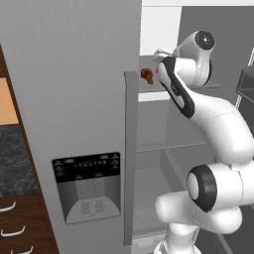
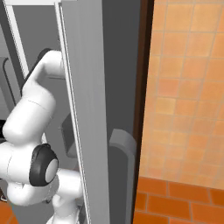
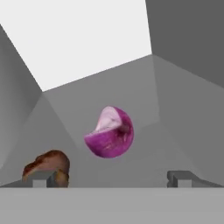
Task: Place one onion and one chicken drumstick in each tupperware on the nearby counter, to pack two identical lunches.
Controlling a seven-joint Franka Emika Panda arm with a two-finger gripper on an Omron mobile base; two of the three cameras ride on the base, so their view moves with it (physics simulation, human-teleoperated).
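Note:
A magenta-purple onion [image 3: 109,138] lies on a grey fridge shelf [image 3: 144,100], straight ahead of my gripper [image 3: 111,179] and a short way beyond its fingertips. The gripper is open, its two dark fingertips [image 3: 41,179] wide apart with nothing between them. One brown chicken drumstick [image 3: 48,165] rests to the onion's left, just behind the left fingertip. In the left base view the same drumstick [image 1: 147,75] shows on the upper shelf beside my hand. A strip of the black counter [image 1: 12,158] shows at the far left. The tupperware is out of view.
The fridge's left door [image 1: 74,74] with its dispenser panel [image 1: 88,186] and grey handle [image 1: 130,149] stands close on the arm's left. The right door [image 2: 87,109] hems the arm in on the other side. Lower shelves [image 1: 168,145] lie below. Brown drawers [image 1: 20,228] sit under the counter.

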